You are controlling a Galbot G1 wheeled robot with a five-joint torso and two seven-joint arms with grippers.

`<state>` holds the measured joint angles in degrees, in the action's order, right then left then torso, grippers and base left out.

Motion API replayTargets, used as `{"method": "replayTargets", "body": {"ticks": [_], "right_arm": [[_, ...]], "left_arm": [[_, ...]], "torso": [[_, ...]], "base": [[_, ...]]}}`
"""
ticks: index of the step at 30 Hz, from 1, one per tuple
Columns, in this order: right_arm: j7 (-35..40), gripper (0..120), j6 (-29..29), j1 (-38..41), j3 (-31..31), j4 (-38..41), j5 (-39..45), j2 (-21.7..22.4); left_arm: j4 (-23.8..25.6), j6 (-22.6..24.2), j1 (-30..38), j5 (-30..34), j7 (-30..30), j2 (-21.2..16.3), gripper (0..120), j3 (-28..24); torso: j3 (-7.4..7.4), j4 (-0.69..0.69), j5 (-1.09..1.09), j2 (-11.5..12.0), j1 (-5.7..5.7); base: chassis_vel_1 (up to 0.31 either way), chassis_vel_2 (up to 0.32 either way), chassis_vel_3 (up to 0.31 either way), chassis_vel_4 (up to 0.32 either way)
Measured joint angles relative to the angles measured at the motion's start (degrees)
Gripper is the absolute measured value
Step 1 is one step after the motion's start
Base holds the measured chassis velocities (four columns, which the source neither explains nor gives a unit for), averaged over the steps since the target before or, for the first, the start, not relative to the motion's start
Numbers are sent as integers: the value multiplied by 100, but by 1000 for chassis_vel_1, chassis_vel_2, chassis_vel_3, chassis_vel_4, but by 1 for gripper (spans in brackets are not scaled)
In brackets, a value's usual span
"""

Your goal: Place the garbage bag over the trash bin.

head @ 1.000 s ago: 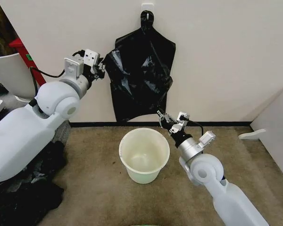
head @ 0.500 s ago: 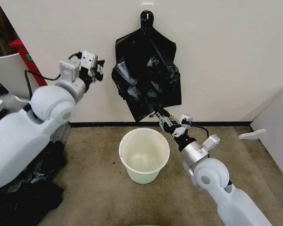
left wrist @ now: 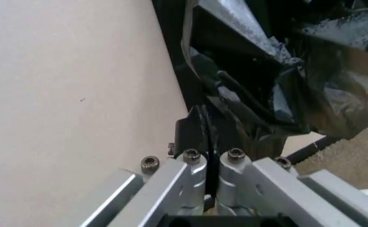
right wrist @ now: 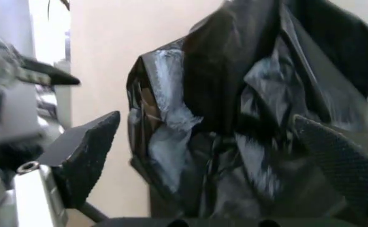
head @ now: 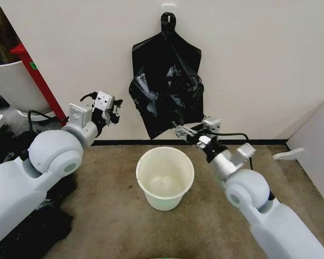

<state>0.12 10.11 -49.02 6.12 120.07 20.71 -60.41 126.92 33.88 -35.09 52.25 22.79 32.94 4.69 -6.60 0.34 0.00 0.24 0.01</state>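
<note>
Indoors: brown carpet (head: 108, 216) w/ trash bin (head: 165, 177), garbage bag (head: 167, 86) on beige wall (head: 259, 65), right claw (head: 179, 129) spread, left claw (head: 116, 106) seemingly pressed together.

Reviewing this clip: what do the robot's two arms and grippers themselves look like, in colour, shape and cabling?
Both arms have smooth white shells with rounded ball-like joints and grey cuffs at the wrists. The left gripper and right gripper are bare silver metal with bolt heads, ending in black fingers; the right fingers carry dimpled black pads. A thin black cable loops from each wrist. No markings are legible.
</note>
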Motion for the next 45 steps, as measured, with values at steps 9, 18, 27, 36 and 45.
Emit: {"method": "replayTargets", "body": {"ticks": [9, 18, 27, 36, 45], "right_arm": [[390, 95, 859, 968, -763, -298, -533, 28], [602, 69, 1285, 1378, -1038, -531, -399, 105], [744, 67, 1628, 1989, -1372, -812, -240, 188], [794, 67, 1835, 2463, -1764, -1311, -247, 167], [936, 42, 2015, 2587, -1840, -1594, -338, 135]], "left_arm": [[345, -17, -226, -18, 72, -173, 0, 151], [536, -22, -360, -30, 75, -291, 15, 211], [648, -29, -692, -87, 73, -351, 49, 297], [762, -52, -983, -152, 67, -360, 82, 355], [809, -56, -955, -148, 50, -341, 100, 357]], "torso": [[0, 0, -1, 0, 0], [0, 0, 1, 0, 0], [0, 0, 0, 0, 0], [1, 0, 0, 0, 0], [1, 0, 0, 0, 0]], "base": [[0, 0, 0, 0], [0, 0, 0, 0], [0, 0, 0, 0], [0, 0, 0, 0], [0, 0, 0, 0]]}}
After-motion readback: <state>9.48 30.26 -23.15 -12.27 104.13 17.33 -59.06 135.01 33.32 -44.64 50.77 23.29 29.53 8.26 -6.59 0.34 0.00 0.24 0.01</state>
